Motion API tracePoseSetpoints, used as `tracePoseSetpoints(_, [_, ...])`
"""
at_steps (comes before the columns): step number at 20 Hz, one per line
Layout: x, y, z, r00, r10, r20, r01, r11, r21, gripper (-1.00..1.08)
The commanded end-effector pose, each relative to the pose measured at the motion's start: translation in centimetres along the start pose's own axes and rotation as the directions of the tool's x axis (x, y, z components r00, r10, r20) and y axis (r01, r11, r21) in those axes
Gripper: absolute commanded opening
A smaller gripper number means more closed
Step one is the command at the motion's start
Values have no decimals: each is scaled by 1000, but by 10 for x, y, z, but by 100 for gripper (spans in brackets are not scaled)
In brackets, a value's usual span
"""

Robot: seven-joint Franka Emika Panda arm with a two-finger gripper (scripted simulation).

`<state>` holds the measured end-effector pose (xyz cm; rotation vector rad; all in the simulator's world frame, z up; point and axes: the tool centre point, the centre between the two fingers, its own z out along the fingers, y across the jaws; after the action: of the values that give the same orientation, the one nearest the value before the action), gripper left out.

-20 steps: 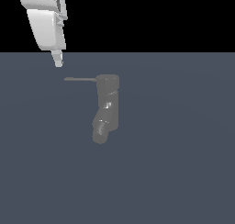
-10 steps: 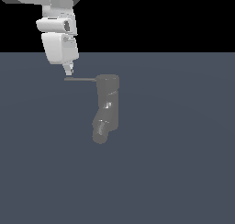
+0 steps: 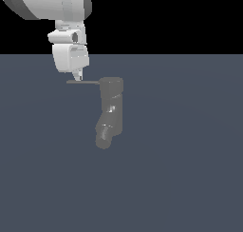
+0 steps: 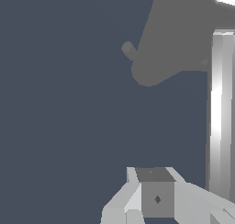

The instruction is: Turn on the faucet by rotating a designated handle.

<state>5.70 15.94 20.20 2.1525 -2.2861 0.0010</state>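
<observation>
In the exterior view, the faucet [image 3: 111, 110] stands near the middle of the flat blue-grey counter [image 3: 190, 169]. It is a small, dull grey, round post that stands up straight. At its low end a thick round spout [image 3: 104, 133] bends off toward the exterior view's left. At its top is a round cap, and from the cap the handle [image 3: 83, 82] sticks out flat to the exterior view's left. The handle is a thin, straight, grey stick. The white hand [image 3: 79, 77] hangs from above, and its tip comes down right at the handle, near the far end of the stick. From here I cannot tell if the hand is wide or narrow.

In the wrist view, the faucet [image 4: 181, 32] shows as a big dark grey shape with a small round knob at its side. A long shiny grey bar [image 4: 221, 113], which may be the handle, runs close beside the hand [image 4: 156, 198]. The fingers [image 4: 137, 193] sit tight together around a small grey block, so the hand looks narrow and holds nothing.
</observation>
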Motion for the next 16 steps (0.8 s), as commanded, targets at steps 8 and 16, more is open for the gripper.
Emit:
tracePoseSetpoints(8, [1, -3, 1, 1000, 11, 2, -11, 1000, 1, -100])
tracePoseSetpoints(16, [1, 8, 1, 1000, 12, 1, -12, 1000, 1, -100])
